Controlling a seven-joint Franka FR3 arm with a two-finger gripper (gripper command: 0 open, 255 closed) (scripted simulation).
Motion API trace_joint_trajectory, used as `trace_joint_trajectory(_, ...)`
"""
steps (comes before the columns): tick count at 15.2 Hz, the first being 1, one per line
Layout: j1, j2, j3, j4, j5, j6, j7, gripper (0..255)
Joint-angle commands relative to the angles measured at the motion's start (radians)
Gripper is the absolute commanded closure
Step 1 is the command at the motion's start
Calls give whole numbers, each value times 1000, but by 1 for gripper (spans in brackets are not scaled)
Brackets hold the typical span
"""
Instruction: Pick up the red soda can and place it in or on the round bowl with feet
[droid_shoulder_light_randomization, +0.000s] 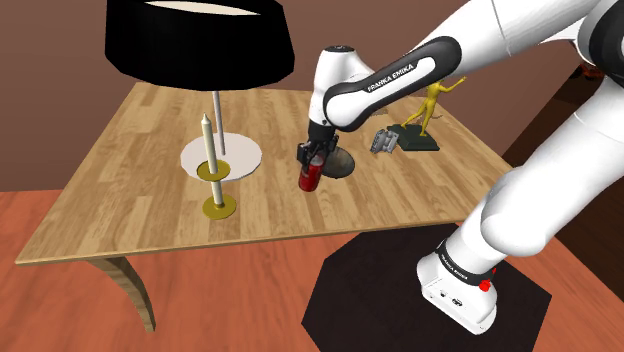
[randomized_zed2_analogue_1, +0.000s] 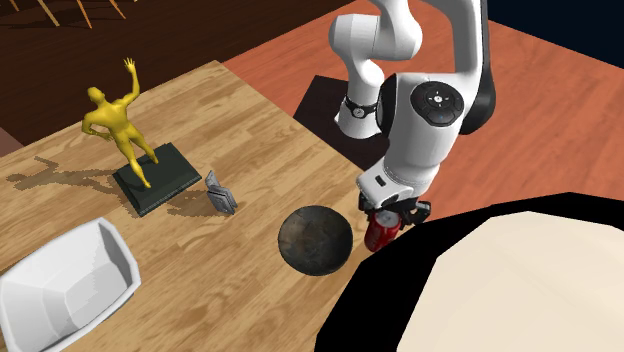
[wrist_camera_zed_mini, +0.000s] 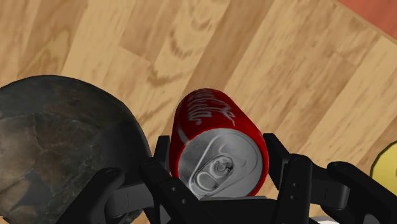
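At frame centre the fingers (wrist_camera_zed_mini: 284, 168) clasp the red can (wrist_camera_zed_mini: 219, 137). Next, likely: lift it over the dark bowl (wrist_camera_zed_mini: 63, 140), then release.

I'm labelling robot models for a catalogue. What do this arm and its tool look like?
The arm is glossy white, built of rounded links with dark bands at the joints. One dark band carries white FRANKA EMIKA lettering. Its white base has a small red dot. The tool is all black and angular.

A lamp (droid_shoulder_light_randomization: 198, 38), candlestick (droid_shoulder_light_randomization: 211, 165), yellow figurine (randomized_zed2_analogue_1: 115, 125) and perhaps a grey clip (randomized_zed2_analogue_1: 221, 193) on a wooden table (droid_shoulder_light_randomization: 130, 190).
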Motion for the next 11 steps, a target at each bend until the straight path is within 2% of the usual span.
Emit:
trace_joint_trajectory(1, 0, -18, 0, 10, 4, -28, -2, 255)
trace_joint_trajectory(11, 1, -102, -4, 69, 17, -170, -12, 255)
